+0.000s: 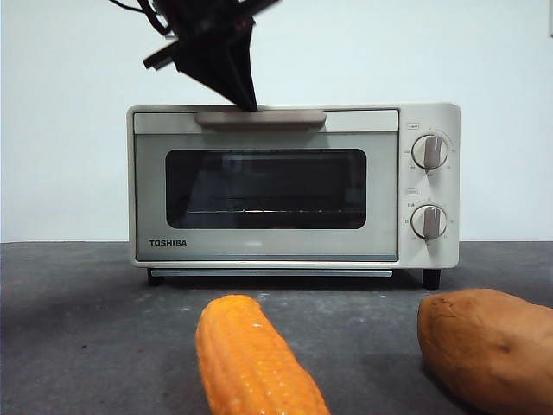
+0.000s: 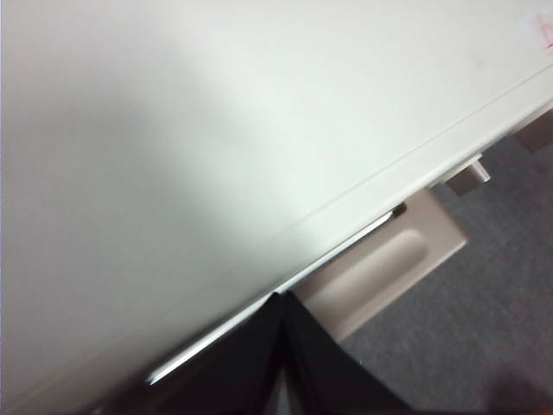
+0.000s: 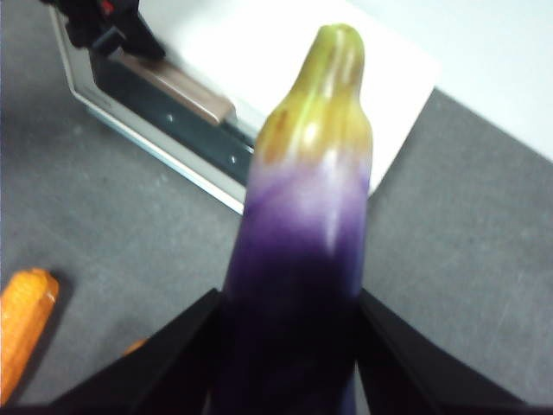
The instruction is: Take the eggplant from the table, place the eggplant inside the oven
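The eggplant (image 3: 302, 233), glossy purple with a yellow-green stem end, stands between the jaws of my right gripper (image 3: 289, 298), which is shut on it, held above the table (image 3: 467, 216). It does not show in the front view. The cream oven (image 1: 259, 246) stands at the back with its dark glass door closed. My left gripper (image 1: 251, 102) comes down from above, its shut tip resting at the beige handle (image 1: 259, 119) by the oven's top front edge. In the left wrist view the black jaws (image 2: 281, 303) meet against the oven top (image 2: 216, 130) beside the handle (image 2: 380, 268).
An orange-yellow corn cob (image 1: 255, 363) lies in front of the oven near the front edge, with a brown sweet potato (image 1: 488, 346) to its right. The corn cob (image 3: 22, 320) also shows in the right wrist view, to the left of the held eggplant.
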Controlling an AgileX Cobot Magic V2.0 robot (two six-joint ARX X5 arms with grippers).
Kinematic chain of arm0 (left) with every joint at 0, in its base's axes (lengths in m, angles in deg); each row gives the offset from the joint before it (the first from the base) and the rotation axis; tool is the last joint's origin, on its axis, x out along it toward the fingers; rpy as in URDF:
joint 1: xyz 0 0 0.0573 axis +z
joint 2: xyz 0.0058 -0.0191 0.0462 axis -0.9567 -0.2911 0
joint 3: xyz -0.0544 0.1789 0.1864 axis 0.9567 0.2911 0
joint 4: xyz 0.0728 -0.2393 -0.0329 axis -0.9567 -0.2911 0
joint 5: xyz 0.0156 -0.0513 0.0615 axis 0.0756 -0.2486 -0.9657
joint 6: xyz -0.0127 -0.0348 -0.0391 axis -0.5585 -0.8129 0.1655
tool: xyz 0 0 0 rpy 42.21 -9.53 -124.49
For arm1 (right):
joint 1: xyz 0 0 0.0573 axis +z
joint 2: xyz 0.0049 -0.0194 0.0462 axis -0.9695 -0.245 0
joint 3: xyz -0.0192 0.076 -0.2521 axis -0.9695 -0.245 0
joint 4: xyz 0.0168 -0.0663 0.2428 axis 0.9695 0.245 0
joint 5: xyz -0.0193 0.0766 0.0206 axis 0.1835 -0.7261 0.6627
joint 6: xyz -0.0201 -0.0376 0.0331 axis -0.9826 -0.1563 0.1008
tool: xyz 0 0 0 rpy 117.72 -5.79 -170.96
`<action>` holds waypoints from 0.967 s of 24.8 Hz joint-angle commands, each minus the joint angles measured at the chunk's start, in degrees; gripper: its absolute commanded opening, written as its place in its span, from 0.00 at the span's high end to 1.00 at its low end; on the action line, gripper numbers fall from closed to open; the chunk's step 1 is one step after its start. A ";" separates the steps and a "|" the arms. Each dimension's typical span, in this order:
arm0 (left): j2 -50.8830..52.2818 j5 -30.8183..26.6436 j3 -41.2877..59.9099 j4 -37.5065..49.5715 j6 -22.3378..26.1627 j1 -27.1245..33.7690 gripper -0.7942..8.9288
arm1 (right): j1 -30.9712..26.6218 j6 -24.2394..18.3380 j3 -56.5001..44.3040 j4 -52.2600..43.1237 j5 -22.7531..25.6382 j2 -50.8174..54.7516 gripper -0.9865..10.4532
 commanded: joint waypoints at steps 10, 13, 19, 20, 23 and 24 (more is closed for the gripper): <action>-2.51 -0.66 -1.60 -11.69 3.52 -5.38 0.91 | 0.66 3.39 -4.42 4.15 1.20 2.10 0.77; -2.47 -0.68 -1.70 -18.67 3.69 -8.31 0.91 | 0.66 3.37 -4.42 4.15 1.99 2.08 0.77; -2.34 -0.68 -1.79 -22.84 4.72 -12.90 0.91 | 0.68 2.91 -4.42 4.13 1.27 1.84 0.77; -2.34 -0.68 -1.79 -22.75 4.72 -13.00 0.91 | 0.68 2.86 -4.42 4.09 1.27 1.55 0.77; -2.32 -3.45 -1.77 -22.64 4.63 -12.15 0.91 | 0.68 2.40 -4.42 3.69 1.27 0.24 0.77; -2.16 -4.22 -1.57 -22.60 4.33 -11.43 0.91 | 0.68 1.57 -4.44 3.06 1.22 -0.37 0.77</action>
